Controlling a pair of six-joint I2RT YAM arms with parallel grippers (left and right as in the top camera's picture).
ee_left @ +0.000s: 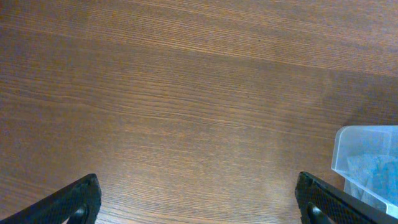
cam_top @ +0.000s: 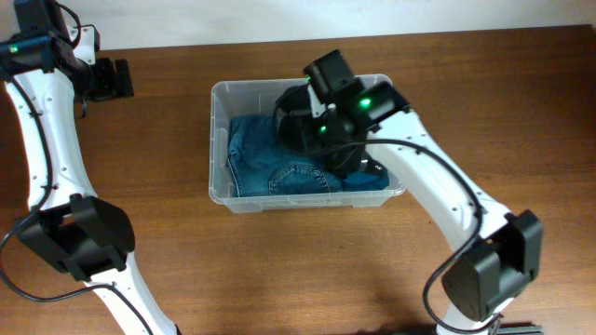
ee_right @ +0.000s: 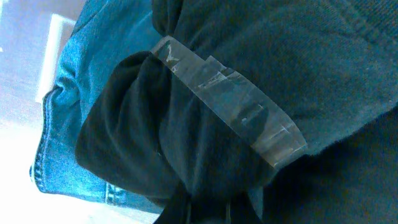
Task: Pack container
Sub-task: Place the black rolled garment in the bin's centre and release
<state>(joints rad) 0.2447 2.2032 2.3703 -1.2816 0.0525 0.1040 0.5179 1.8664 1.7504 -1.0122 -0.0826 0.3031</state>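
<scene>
Your container (cam_top: 213, 140) looks light, stiff, slick: take its rim. Left claw (ee_left: 198, 190) spread; right claw (cam_top: 312, 126), cannot tell.

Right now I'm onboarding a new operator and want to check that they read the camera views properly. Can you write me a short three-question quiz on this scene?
1. True or false: the left gripper hangs open over bare table.
2. Multiple choice: what lies in the bottom of the container? A) blue jeans B) books C) shoes
3. Short answer: in the right wrist view, what is wrapped around the dark cloth bundle?

Key: 1 true. 2 A. 3 clear tape.
</scene>
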